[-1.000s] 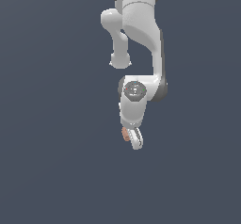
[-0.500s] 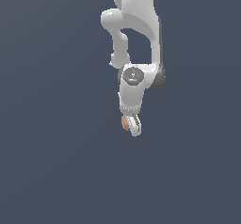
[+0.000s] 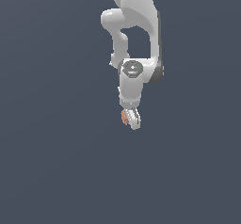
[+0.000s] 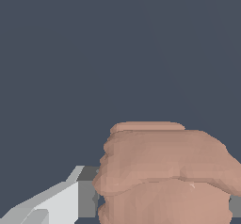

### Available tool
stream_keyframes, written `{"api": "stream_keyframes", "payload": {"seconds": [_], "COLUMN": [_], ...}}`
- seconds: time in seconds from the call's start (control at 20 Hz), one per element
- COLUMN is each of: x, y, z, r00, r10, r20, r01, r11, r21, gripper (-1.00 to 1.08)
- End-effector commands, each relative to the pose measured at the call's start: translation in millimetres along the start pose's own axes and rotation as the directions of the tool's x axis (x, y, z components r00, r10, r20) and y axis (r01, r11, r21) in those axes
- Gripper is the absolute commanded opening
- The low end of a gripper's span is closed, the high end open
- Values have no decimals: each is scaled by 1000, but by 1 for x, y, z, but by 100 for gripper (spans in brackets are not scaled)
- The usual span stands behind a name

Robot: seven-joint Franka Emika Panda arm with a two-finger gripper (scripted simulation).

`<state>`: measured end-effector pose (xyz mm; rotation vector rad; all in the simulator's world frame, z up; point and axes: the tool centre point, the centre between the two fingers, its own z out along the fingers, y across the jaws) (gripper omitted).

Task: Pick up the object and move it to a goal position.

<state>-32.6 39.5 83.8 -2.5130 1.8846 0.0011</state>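
Note:
The object (image 3: 125, 117) is a small lumpy salmon-coloured blob held at the tip of my white gripper (image 3: 130, 119), which hangs below the arm in the upper middle of the exterior view. The gripper is shut on it, and only a sliver of the blob shows beside the fingers. In the wrist view the object (image 4: 164, 173) fills much of the picture, ridged and rounded, with one grey-tipped white finger (image 4: 70, 197) pressed against its side. The other finger is mostly hidden behind the blob.
A plain dark grey-blue background (image 3: 56, 162) surrounds the arm in both views. No other objects, edges or goal marker show.
The arm has lifted the gripper and the held object upward in the exterior view. The grip on the object has stayed the same.

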Motion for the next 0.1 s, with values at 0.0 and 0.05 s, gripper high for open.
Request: {"api": "stream_keyframes", "payload": {"seconds": [0.0,0.05], "x": [0,0], "y": [2,2], "z": [-1,-1], "r00": [1000,1000], "r10": [0,0], "r20": [0,0], "r01": [0,0], "r11": [1000,1000], "r21": [0,0], "gripper": [-100,-100]}}
